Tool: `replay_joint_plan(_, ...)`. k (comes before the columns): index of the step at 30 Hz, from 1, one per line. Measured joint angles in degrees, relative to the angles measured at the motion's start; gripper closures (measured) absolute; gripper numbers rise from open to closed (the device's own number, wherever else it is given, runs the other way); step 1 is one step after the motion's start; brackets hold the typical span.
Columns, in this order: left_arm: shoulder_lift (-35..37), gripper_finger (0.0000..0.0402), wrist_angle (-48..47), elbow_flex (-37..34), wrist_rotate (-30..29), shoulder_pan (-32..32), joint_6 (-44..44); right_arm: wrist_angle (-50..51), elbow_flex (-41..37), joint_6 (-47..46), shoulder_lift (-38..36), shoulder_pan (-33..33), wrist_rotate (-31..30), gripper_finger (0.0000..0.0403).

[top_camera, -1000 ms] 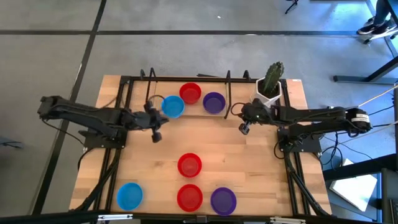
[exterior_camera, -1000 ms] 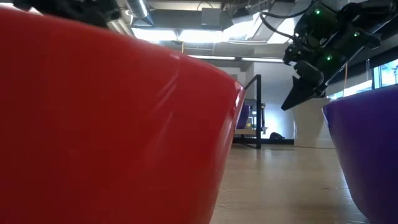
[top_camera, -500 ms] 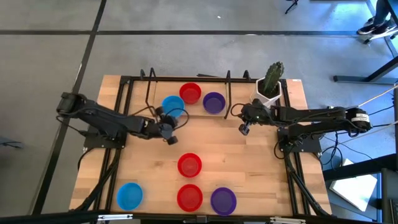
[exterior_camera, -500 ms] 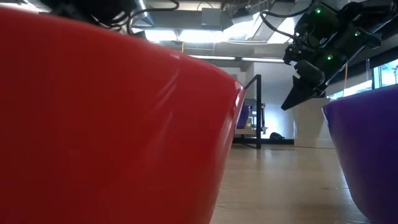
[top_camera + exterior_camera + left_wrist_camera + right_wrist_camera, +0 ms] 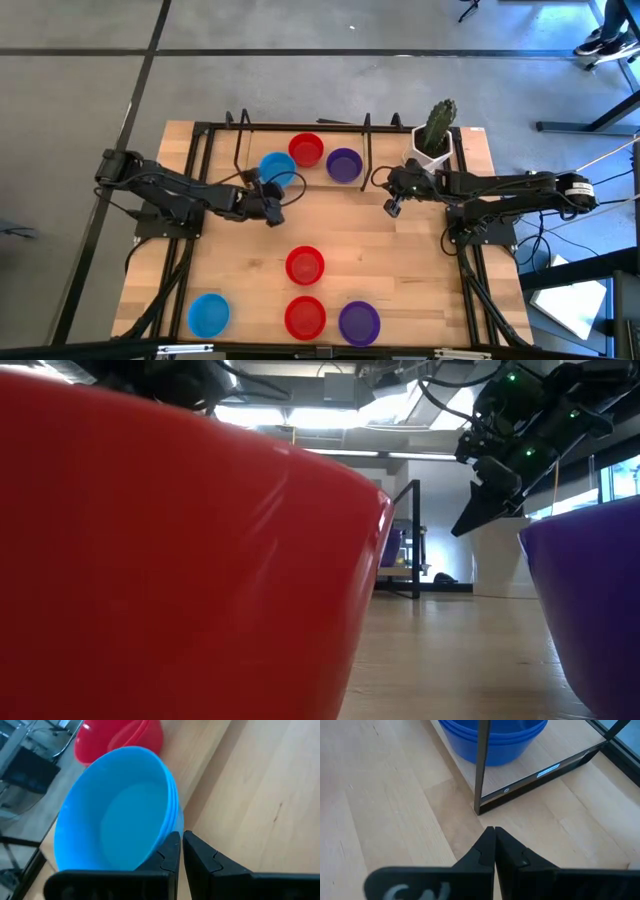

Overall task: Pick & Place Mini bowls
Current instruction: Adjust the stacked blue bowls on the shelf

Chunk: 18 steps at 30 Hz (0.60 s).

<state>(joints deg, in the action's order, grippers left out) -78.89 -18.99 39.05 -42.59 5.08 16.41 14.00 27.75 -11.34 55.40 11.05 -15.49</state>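
Left tool (image 5: 181, 851) shut and empty by the glossy, tilted blue bowl's (image 5: 120, 810) rim.

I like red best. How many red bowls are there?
3: one at the far side, one mid-table, one at the near edge. Stacked ones may hide.

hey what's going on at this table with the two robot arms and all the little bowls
The left pincer is pinched shut and empty beside a blue bowl at the back of the table, next to a red bowl and a purple bowl. The right pincer is shut and empty, waiting over bare wood near the cactus pot. Four more bowls sit at the front: two red, one blue, one purple.
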Motion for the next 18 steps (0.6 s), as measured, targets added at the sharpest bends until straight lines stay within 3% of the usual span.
replay_joint_plan(18,0.04,0.0384,-5.16,0.0,-4.37,0.09,6.41,0.0,0.0,-0.11,0.02,0.0,0.03,0.0399)
